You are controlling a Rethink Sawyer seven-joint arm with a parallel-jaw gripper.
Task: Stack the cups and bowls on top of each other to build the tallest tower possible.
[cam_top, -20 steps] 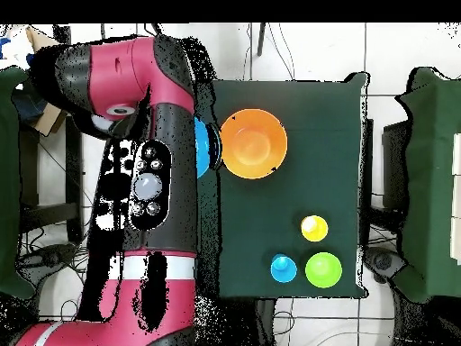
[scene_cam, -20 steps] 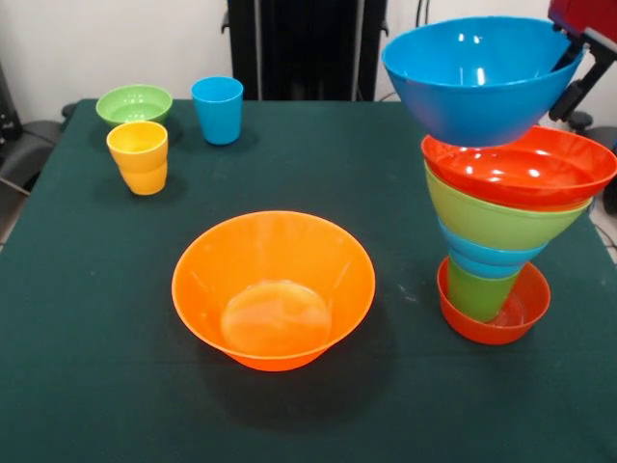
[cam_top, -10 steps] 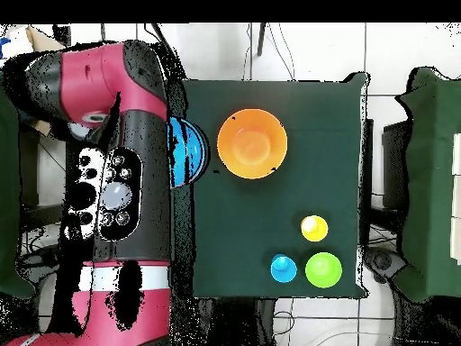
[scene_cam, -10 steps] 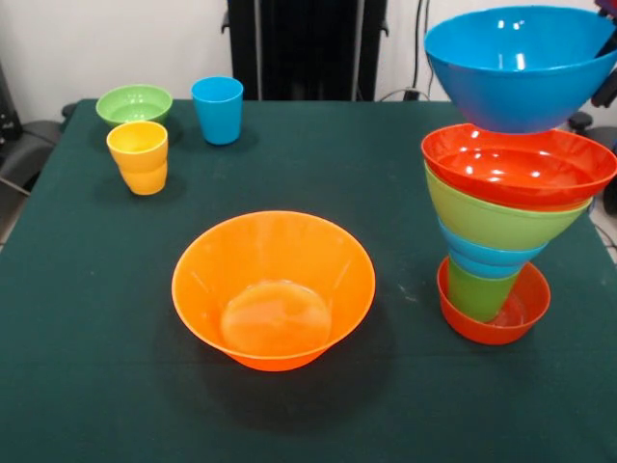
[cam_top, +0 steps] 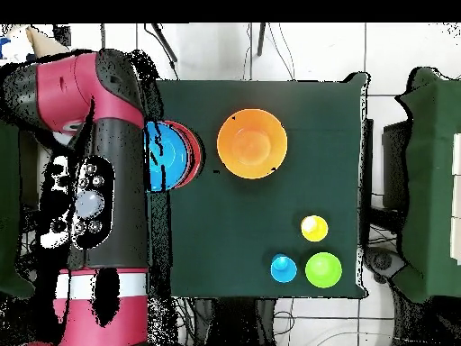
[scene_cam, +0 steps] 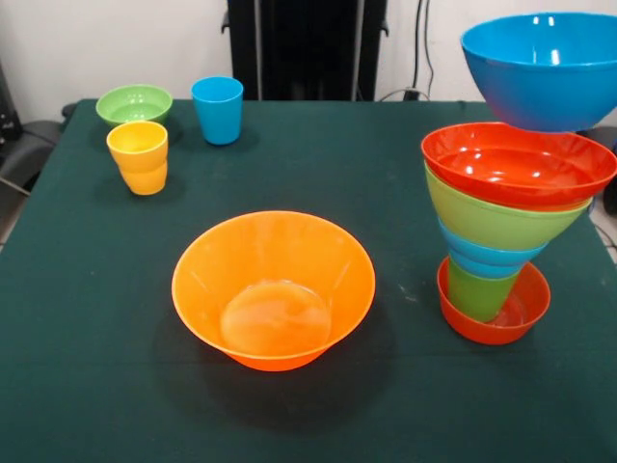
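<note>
A large blue bowl (scene_cam: 545, 68) hangs in the air at the upper right, a little above and to the right of the tower. The tower stands on a small red-orange bowl (scene_cam: 494, 311), then a green cup (scene_cam: 479, 289), a blue bowl (scene_cam: 487, 258), a green bowl (scene_cam: 501, 217) and a wide red bowl (scene_cam: 521, 164) on top. From overhead the blue bowl (cam_top: 167, 155) half covers the red rim (cam_top: 192, 153), beside the arm (cam_top: 99, 180). The gripper itself is hidden past the picture edge and under the arm.
A large orange bowl (scene_cam: 273, 289) sits mid-table. At the far left stand a yellow cup (scene_cam: 138, 156), a blue cup (scene_cam: 217, 109) and a small green bowl (scene_cam: 134, 104). The tower stands close to the table's right edge in the front view.
The blue bowl has moved rightward in the front view, from left of the tower's top to its right. The gripper has left that picture. Overhead, the arm swung left.
</note>
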